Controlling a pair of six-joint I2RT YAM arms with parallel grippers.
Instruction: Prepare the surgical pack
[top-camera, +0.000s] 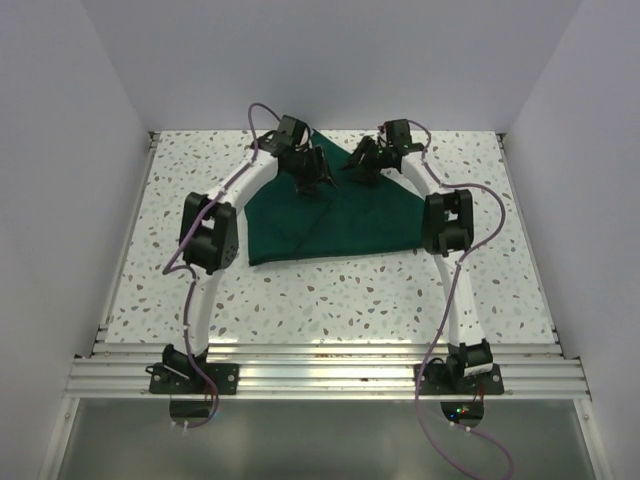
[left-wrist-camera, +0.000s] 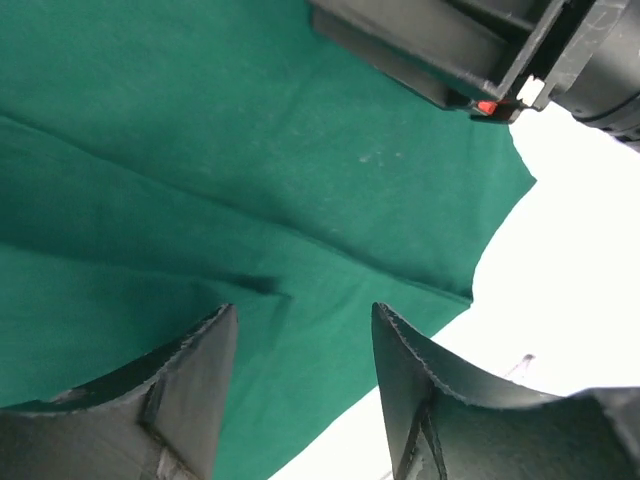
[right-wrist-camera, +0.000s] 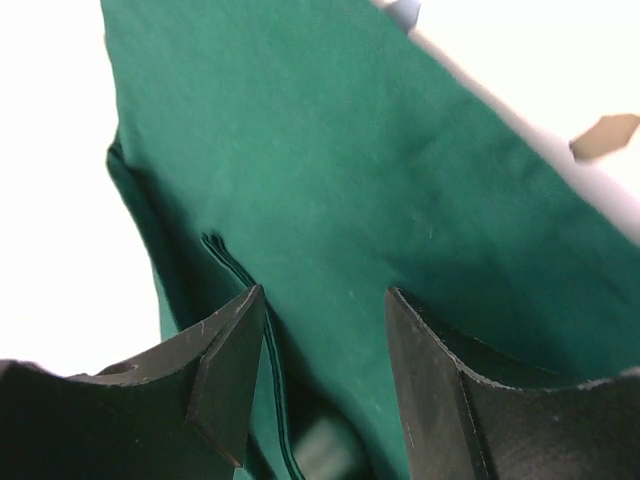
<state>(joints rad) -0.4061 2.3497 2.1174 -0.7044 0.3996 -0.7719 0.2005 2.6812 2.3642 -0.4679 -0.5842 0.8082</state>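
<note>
1. Green cloth (top-camera: 340, 225) lay partly folded on the far middle of the table (top-camera: 330, 300).
2. Left gripper (left-wrist-camera: 300, 315) and right gripper (right-wrist-camera: 325, 295) hung just over it, jaws apart, nothing pinched.
3. Risk: closing on only 1 layer would pull the fold askew.
4. Risk: the 2 grippers sat near each other, so converging moves could clash them.

Bright, even light; blown-out wrist views.

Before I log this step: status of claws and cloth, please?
Left claw open above green cloth. Right claw open at its folded edge. No obstruction seen.
</note>
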